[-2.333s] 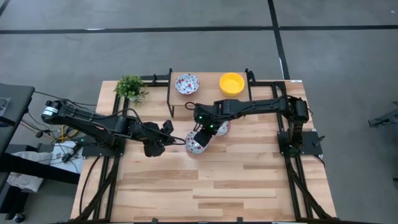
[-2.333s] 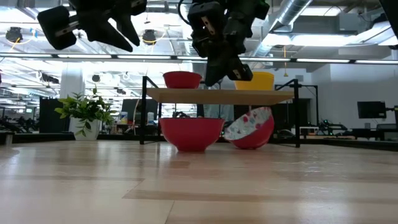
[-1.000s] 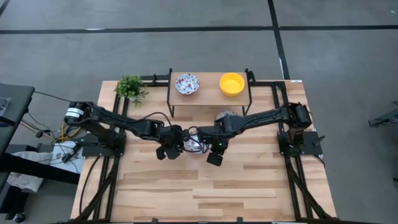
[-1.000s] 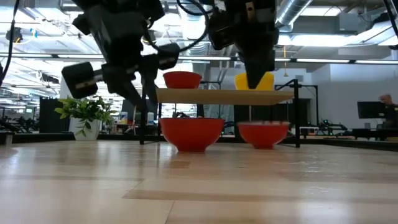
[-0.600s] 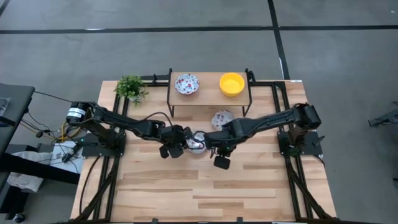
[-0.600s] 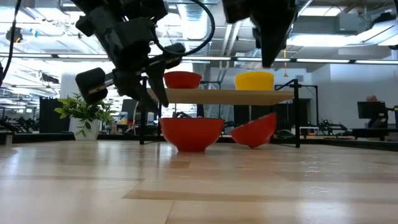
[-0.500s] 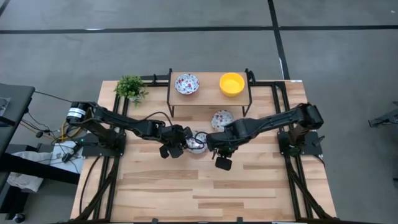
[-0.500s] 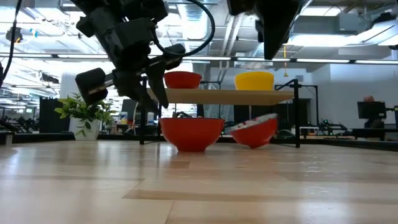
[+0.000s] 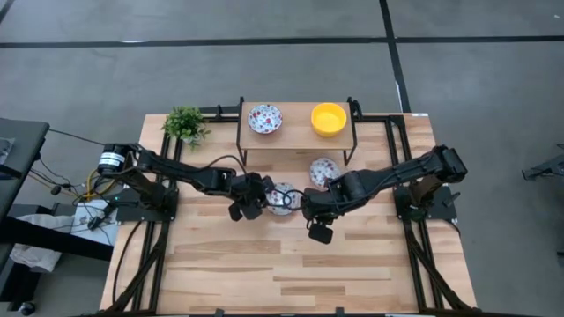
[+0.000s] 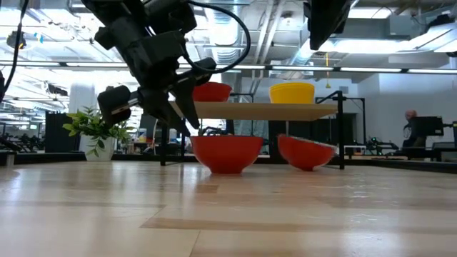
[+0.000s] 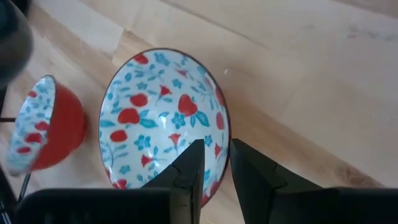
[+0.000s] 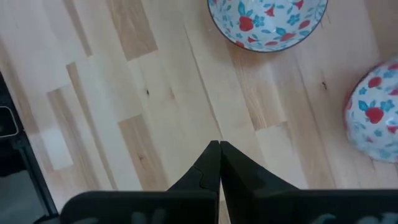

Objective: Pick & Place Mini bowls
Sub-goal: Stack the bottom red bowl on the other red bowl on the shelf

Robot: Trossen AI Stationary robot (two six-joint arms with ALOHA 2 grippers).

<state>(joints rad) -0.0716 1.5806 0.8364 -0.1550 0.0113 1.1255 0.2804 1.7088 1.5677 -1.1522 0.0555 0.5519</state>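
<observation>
Now the floral bowl (image 9: 282, 198) at mid-table sits slightly right of where it was 1 second ago, its rim between the left gripper's still-open fingers. A 2nd floral bowl (image 9: 323, 171) now lies tilted near the shelf's (image 9: 296, 133) right leg. The right gripper (image 12: 219, 147), fingers closed and empty, has lifted and drawn back toward the table's front edge.

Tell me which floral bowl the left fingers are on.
The floral bowl on the table nearer the left arm: the left gripper straddles its rim. The tilted one and the shelf one are untouched.
</observation>
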